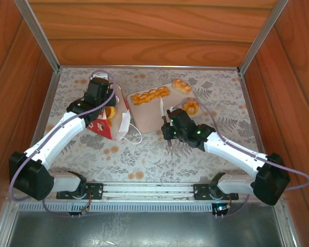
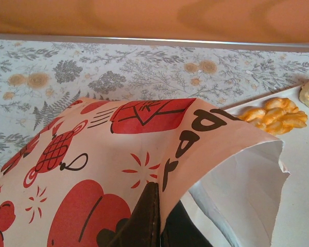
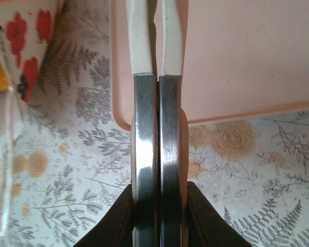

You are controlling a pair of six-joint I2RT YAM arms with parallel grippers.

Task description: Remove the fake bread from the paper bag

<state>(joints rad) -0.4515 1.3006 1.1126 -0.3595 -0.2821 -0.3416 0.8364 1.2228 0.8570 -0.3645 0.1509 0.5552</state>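
Observation:
The paper bag [image 1: 112, 122] leans tilted on the table left of centre, white with red patterns, its mouth facing the tray. My left gripper [image 1: 100, 93] is shut on the bag's upper wall; in the left wrist view the dark fingers [image 2: 147, 218] pinch the paper bag [image 2: 118, 154]. One orange piece of fake bread [image 1: 112, 112] shows inside the bag's mouth. A braided loaf [image 1: 150, 95], a bun [image 1: 181, 85] and a round bun [image 1: 190, 107] lie on the beige tray [image 1: 149, 119]. My right gripper [image 1: 162, 109] is holding a pair of tongs above the tray's near edge [image 3: 247, 51].
Wooden walls and metal rails close in the floral table on three sides. The bag's white cord handle [image 1: 135, 138] trails on the cloth beside the tray. In the left wrist view the braided loaf [image 2: 275, 114] lies just beyond the bag's mouth.

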